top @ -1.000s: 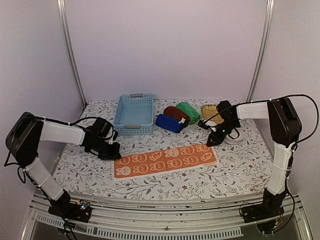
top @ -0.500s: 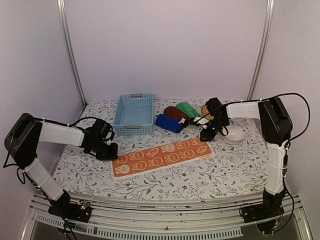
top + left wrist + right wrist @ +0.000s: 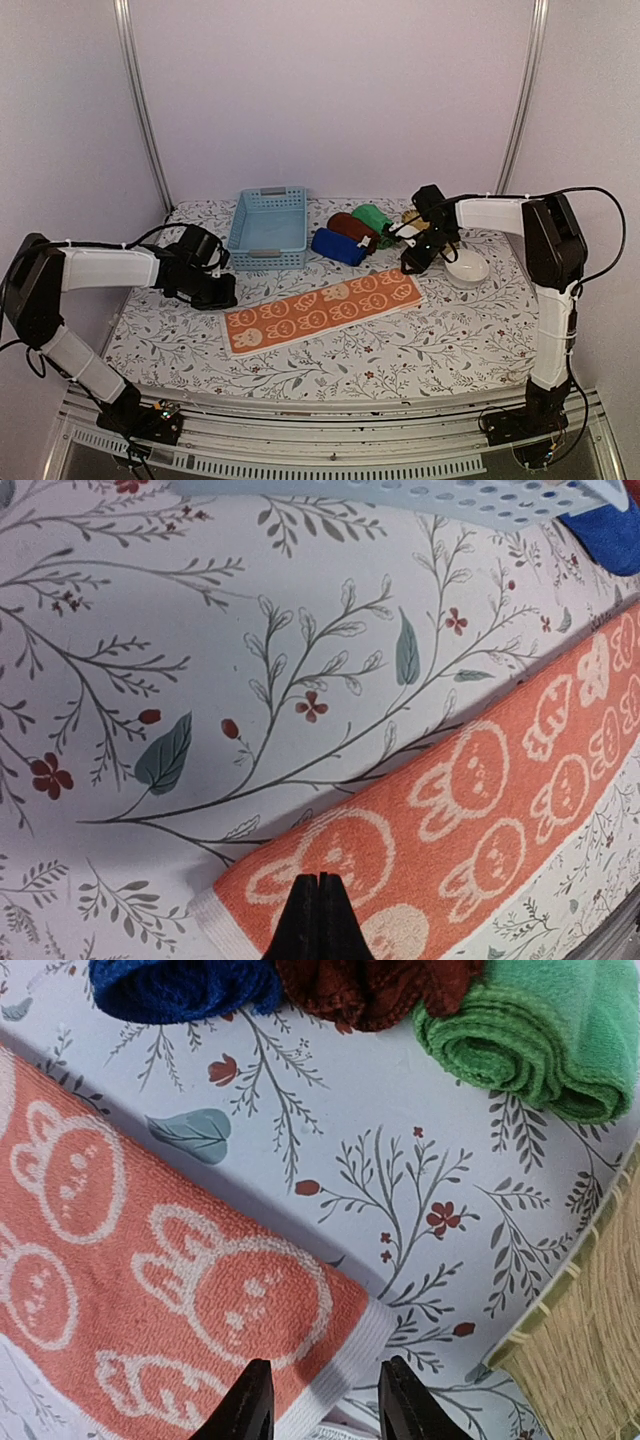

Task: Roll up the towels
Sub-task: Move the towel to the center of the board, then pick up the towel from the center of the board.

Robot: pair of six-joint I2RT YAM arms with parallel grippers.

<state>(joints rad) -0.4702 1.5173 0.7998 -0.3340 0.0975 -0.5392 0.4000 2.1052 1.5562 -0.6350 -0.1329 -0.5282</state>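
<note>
The orange towel with white rabbits [image 3: 325, 310] lies flat as a long strip, slanting across the middle of the table. My left gripper [image 3: 222, 297] is shut, its tips [image 3: 318, 885] over the towel's left end [image 3: 480, 800] with nothing seen between them. My right gripper [image 3: 410, 262] is open, its jaws [image 3: 325, 1405] standing astride the white-banded right end of the orange towel [image 3: 150, 1280]. Rolled dark blue [image 3: 338, 246], maroon [image 3: 352, 227] and green [image 3: 375, 222] towels lie just behind; they also show in the right wrist view as blue [image 3: 180, 985], maroon [image 3: 375, 985] and green [image 3: 530, 1030].
A light blue plastic basket [image 3: 268, 228] stands at the back left, its edge in the left wrist view [image 3: 400, 495]. A yellow wicker tray [image 3: 415, 218] sits behind the right gripper, close by [image 3: 590, 1340]. A white bowl [image 3: 466, 268] sits to its right.
My right gripper moved back and left toward the rolled towels. The orange towel's right end swung back with it, so the strip now slants more. The left gripper shifted slightly.
</note>
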